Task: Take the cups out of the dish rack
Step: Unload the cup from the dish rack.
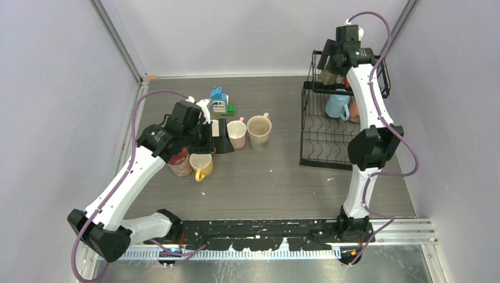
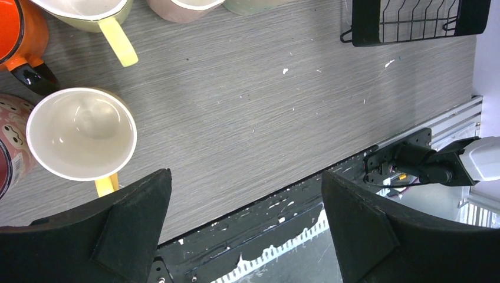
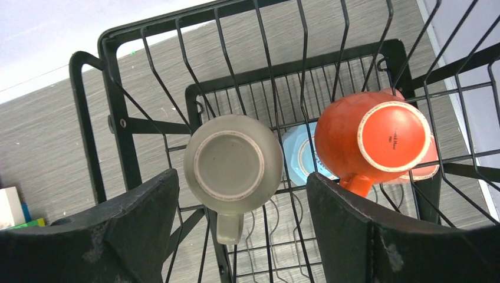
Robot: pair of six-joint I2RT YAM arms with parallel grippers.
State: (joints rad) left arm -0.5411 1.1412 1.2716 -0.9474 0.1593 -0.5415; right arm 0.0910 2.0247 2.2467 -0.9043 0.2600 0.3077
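- The dish rack stands at the far right of the tabletop.
- In its upper shelf a grey cup and an orange cup sit upside down, bases up. Both handles point toward the bottom of the right wrist view.
- A blue cup lies lower, mostly hidden between them, and I can't tell which way it faces.
- My right arm stretches far over the rack. The right hand points down, spread open above the grey cup and gripping nothing.
- My left arm is bent. The left hand is wide open over the tabletop just beside an upright yellow cup whose handle points near.
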